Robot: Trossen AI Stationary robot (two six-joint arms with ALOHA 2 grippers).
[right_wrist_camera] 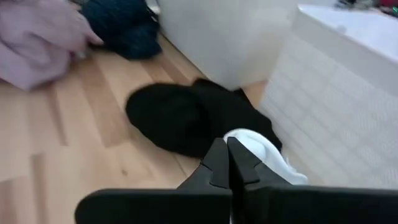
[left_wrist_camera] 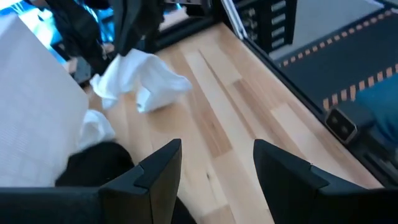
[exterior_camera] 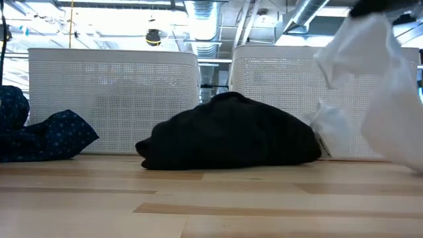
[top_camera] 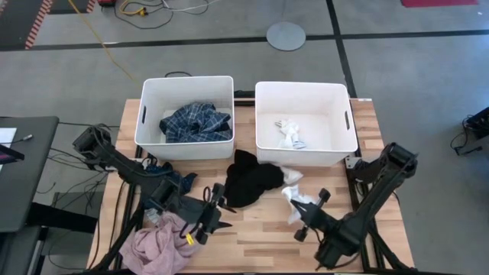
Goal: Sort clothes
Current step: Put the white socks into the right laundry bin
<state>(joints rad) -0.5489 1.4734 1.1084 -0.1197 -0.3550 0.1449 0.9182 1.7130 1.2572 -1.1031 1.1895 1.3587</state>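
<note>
My right gripper (top_camera: 300, 208) is shut on a white sock (exterior_camera: 377, 79) near the table's right front; it also shows in the left wrist view (left_wrist_camera: 140, 78). A second white sock (top_camera: 292, 177) lies beside the black garment (top_camera: 244, 182), which lies heaped on the table in front of the bins. My left gripper (top_camera: 218, 205) is open and empty, just left of the black garment. The pink garment (top_camera: 160, 243) lies at the front left, and the dark navy patterned one (top_camera: 174, 180) lies behind it. The blue plaid garment (top_camera: 195, 122) is in the left bin. My right gripper pinches the white sock's upper end (left_wrist_camera: 127, 57) between its two shut fingers, coming in from the right. The sock hangs bunched below the fingers. Whether its lower end (left_wrist_camera: 155, 93) touches the table I cannot tell.
Two white bins stand side by side at the back: the left bin (top_camera: 149, 114) with the plaid garment, the right bin (top_camera: 340, 122) with small white and grey socks (top_camera: 290, 134). Bare wood shows along the table's front middle (top_camera: 252, 237).
</note>
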